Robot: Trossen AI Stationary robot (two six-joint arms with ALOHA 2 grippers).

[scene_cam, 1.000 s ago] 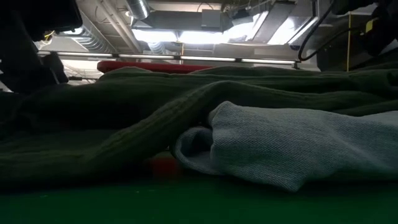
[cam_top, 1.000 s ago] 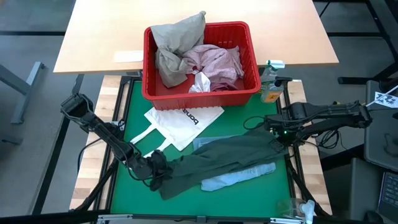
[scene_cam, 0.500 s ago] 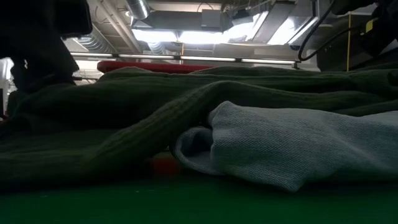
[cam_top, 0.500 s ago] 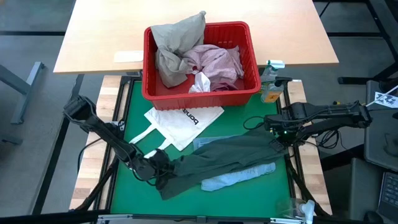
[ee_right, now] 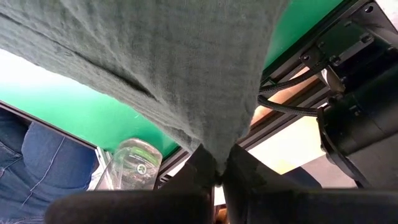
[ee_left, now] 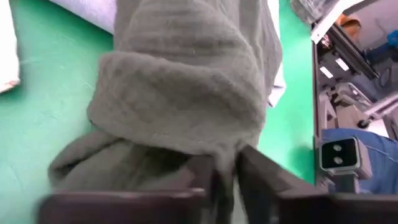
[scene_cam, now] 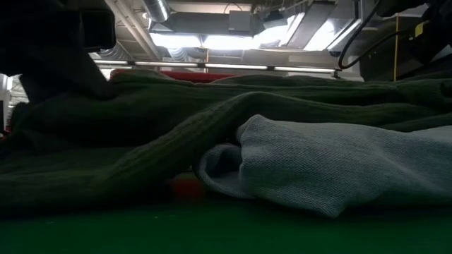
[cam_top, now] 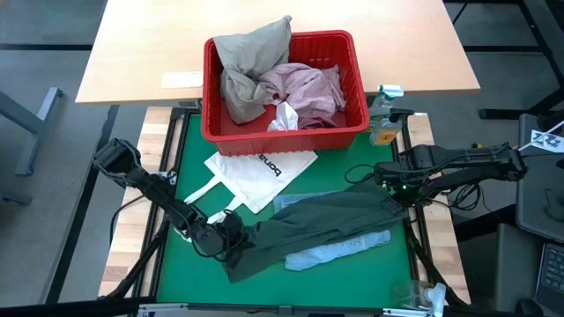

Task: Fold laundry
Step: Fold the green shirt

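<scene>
High view shows the dark grey-green garment point(cam_top: 330, 222) lying across the green mat point(cam_top: 185, 273), over a light blue piece point(cam_top: 339, 250). The left gripper point(cam_top: 231, 239) pinches its near-left end; the right gripper point(cam_top: 394, 195) clamps the far-right edge. Next, I judge, the left shifts slightly and opens while the right stays put.

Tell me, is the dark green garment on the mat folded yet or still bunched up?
Not folded: the dark green garment lies rumpled across the green mat, pinched by the left gripper and right gripper.

We see the left gripper point(cam_top: 231, 242) low, fingers pinched nearly together — right gripper point(cam_top: 394, 195) clamped too, arm stretched inward.
</scene>
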